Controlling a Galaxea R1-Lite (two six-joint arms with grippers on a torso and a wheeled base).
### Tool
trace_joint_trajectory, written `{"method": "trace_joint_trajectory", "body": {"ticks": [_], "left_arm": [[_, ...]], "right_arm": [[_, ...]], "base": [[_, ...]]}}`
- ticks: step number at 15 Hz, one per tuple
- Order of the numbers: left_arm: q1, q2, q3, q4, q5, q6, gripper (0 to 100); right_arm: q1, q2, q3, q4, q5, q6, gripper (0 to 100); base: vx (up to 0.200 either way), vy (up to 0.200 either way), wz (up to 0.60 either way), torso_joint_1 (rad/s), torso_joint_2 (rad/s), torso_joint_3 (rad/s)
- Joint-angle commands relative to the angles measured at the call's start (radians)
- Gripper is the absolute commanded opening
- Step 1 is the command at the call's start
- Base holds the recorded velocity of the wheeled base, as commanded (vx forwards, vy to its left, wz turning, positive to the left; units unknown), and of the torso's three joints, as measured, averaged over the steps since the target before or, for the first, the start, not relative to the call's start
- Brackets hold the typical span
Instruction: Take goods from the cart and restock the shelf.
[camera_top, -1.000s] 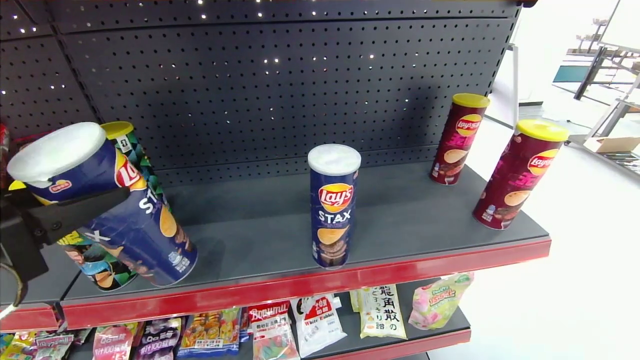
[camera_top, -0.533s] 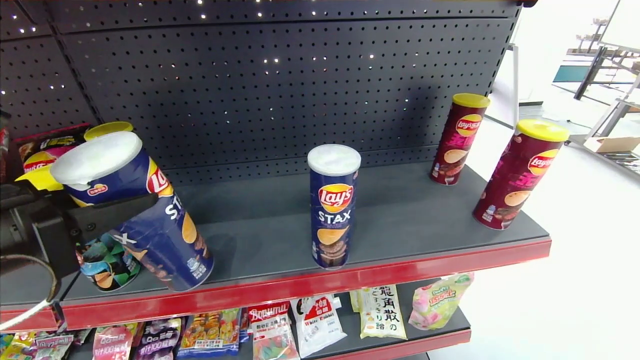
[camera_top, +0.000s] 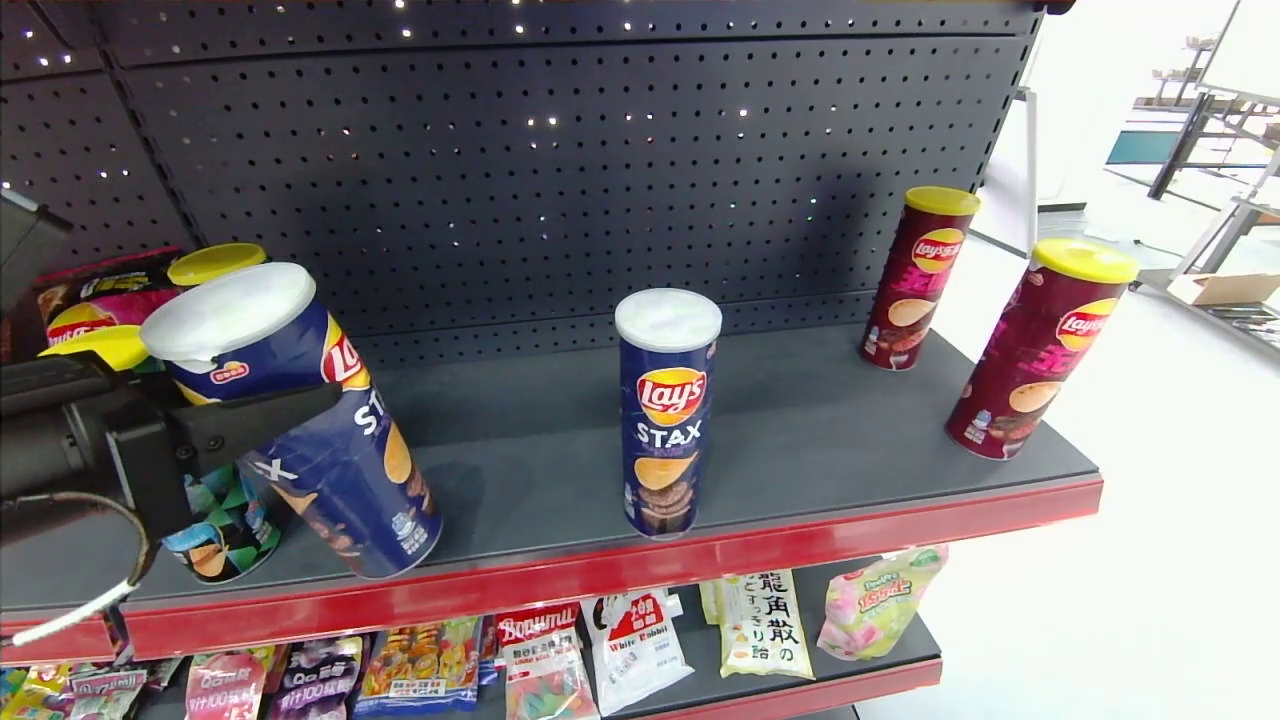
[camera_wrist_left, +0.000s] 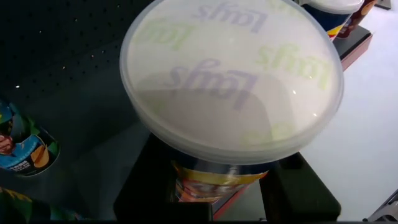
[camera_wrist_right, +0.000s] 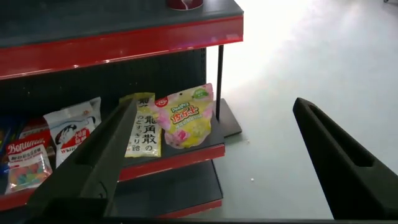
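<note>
The left hand (camera_top: 268, 412) has carried the tilted blue chip can (camera_top: 335, 460) rightward along the shelf's (camera_top: 800, 440) front edge (near its left end), clamped around it. The base seems grounded. Next: stand it upright, then release.

Logos and lettering mark the blue cans (camera_top: 667, 410), maroon cans (camera_top: 1040, 350) and snack bags (camera_top: 765, 620).

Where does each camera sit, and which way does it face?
Head: above, facing down at the shelf; left end effector holds a tilted can.
Left wrist: above that can's lid; own fingers flank it.
Right wrist: low, facing lower-shelf bags; open right end effector frames them.
Shared: head and left wrist show the can.
</note>
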Motion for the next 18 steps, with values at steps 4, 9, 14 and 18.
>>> {"method": "trace_joint_trajectory", "body": {"ticks": [4,9,14,18], "left_arm": [[-0.005,0.008,-0.001,0.0,0.0,0.002,0],[-0.009,0.015,-0.015,0.0,0.0,0.002,0],[-0.009,0.015,-0.017,0.0,0.0,0.003,0],[-0.02,0.037,-0.026,-0.025,-0.002,0.003,0]], "right_arm": [[0.0,0.005,0.0,0.0,-0.012,-0.002,100],[0.081,0.005,0.0,0.0,-0.007,-0.004,100],[0.163,-0.094,0.002,-0.001,-0.016,-0.002,100],[0.161,-0.094,0.002,-0.001,-0.039,-0.001,100]], "base": [[0.0,0.0,0.0,0.0,0.0,0.0],[0.0,0.0,0.0,0.0,0.0,0.0],[0.0,0.0,0.0,0.0,0.0,0.0],[0.0,0.0,0.0,0.0,0.0,0.0]]}}
